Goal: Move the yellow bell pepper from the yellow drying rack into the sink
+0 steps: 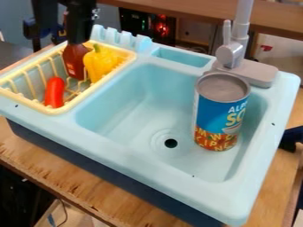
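The black gripper (79,32) hangs down at the upper left, over the drying rack (66,106). Its lower end meets or overlaps the top of a brownish-red bottle (74,64), which stands roughly upright in the rack; whether it grips the bottle I cannot tell. Against the bottle's right side, or just beside it, is a yellow bell pepper (99,63). A red, elongated toy vegetable (54,92) leans near the rack's front left. In the basin of the light blue sink (133,146), a blue-and-red soup can (220,113) stands upright on the right side.
A grey faucet (231,55) rises behind the can at the sink's back right. The sink's back left rim has raised notches beside the rack. The sink sits on a wooden table (77,188), and a wooden ledge (177,13) runs behind it.
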Motion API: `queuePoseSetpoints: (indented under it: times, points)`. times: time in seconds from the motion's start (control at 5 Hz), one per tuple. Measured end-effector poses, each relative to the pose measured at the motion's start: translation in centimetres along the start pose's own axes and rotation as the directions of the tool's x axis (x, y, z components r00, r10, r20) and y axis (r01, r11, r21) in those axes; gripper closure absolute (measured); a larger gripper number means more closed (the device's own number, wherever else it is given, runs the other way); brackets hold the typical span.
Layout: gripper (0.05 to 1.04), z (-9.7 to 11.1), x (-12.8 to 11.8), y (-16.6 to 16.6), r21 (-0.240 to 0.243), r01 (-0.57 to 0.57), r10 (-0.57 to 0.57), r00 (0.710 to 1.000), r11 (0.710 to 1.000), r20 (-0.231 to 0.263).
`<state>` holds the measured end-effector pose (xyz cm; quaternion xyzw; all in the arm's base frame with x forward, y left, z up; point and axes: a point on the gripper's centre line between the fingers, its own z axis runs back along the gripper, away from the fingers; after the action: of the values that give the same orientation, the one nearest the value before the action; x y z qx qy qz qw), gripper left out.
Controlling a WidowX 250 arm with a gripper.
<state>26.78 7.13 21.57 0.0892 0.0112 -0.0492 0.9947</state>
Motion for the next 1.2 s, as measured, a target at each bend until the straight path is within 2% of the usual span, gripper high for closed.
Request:
queuePoseSetpoints:
  times: [0.4, 0.6, 1.0, 1.2]
  points:
    - [0.083, -2.5, 3.8, -0.1, -0.086, -0.021, 0.027, 0.997, 0.996, 0.067]
    - [0.083, -3.3, 4.8, -0.2, -0.106, -0.022, 0.029, 0.997, 0.994, 0.071]
    - [0.112, -4.4, 6.1, -0.1, -0.115, 0.003, 0.002, 0.999, 0.993, 0.043]
    - [0.233, -4.8, 6.4, -0.1, -0.124, 0.017, -0.012, 0.999, 0.992, 0.038]
